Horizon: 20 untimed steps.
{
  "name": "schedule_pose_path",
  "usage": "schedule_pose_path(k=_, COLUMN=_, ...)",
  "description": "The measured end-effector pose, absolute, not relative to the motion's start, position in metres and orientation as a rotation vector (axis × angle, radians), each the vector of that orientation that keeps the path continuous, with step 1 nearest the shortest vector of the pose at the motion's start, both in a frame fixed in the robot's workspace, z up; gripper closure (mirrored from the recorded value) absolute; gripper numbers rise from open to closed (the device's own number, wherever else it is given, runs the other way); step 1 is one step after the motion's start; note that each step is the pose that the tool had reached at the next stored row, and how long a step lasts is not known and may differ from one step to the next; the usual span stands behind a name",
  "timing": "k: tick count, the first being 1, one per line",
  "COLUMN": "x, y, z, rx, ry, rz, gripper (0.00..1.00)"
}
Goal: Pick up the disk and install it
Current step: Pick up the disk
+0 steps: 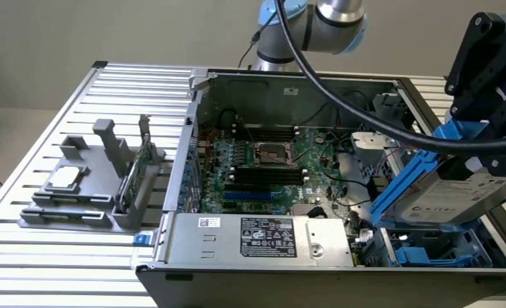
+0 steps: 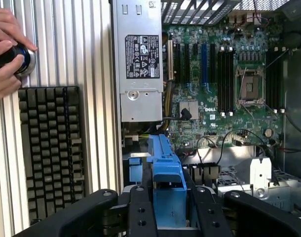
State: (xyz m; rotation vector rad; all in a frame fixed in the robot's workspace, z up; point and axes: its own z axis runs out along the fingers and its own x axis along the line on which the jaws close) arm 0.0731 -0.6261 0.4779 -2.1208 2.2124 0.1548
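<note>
disk hangs tilted between the jaws, which grip it, above the open computer case.

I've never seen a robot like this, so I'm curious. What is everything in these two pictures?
That is a robot arm over an open computer on a slatted table. One picture comes from a camera off the arm, the other from a camera on the arm's wrist. The arm's black hand grips the disk, a silver box in blue rails, tilted above the computer. A grey rack and a keyboard lie beside it.
</note>
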Motion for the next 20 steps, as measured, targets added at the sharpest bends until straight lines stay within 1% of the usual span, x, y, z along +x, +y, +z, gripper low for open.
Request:
schedule_pose_path(k=11, x=0.101, y=-0.627, z=0.464, rx=-2.149, ry=2.195, rz=0.147, gripper=0.67)
schedule_pose_path(k=20, x=0.106, y=-0.618, z=0.458, rx=-2.177, ry=2.178, rz=0.135, gripper=0.67)
